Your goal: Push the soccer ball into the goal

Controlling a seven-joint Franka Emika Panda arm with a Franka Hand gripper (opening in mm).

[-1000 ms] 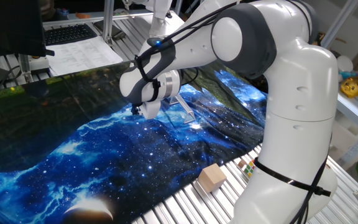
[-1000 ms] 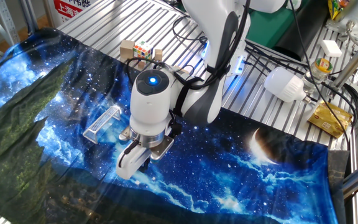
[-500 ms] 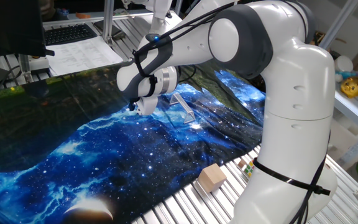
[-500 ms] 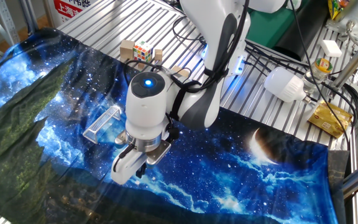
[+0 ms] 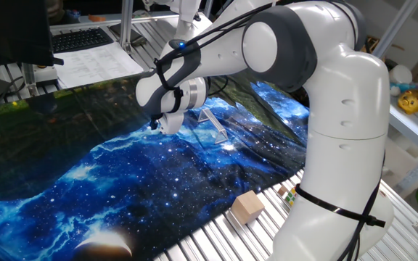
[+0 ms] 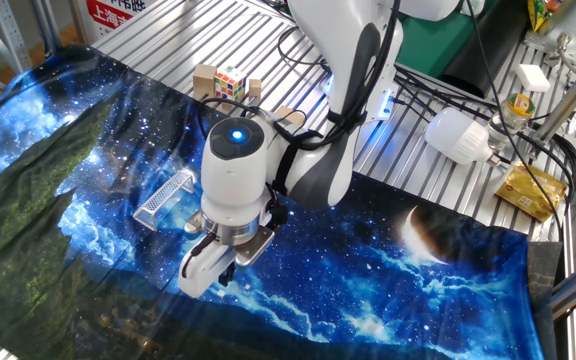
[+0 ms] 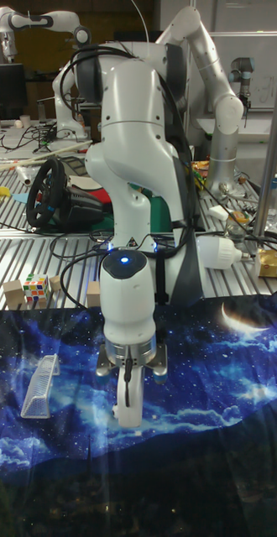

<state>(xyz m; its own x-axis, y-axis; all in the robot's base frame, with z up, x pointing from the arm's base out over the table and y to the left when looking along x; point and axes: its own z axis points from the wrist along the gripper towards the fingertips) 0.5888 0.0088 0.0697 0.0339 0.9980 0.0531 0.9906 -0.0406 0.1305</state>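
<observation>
The goal (image 6: pixel 164 198) is a small frame of pale rods lying on the starry blue cloth (image 6: pixel 388 280). It also shows in one fixed view as the goal (image 5: pixel 214 122) and at the left of the tall view as the goal (image 7: pixel 40 386). My gripper (image 6: pixel 200 275) points down at the cloth just right of the goal in the other fixed view, its black fingers (image 7: pixel 128 407) pressed together, shut, with nothing seen between them. In one fixed view the gripper (image 5: pixel 164 126) hangs just left of the goal. The soccer ball does not show in any view; the arm may hide it.
A puzzle cube (image 6: pixel 230 80) and tan wooden blocks (image 6: pixel 204 77) stand on the metal slats beyond the cloth. Another wooden block (image 5: pixel 247 206) sits at the cloth's near edge. A white bulb-shaped object (image 6: pixel 458 135) and cables lie to the right. A keyboard and papers (image 5: pixel 96 61) are at the back.
Over the last second the gripper shifted slightly left and lower in the other fixed view, staying beside the goal. Since half a second ago it has held still.
</observation>
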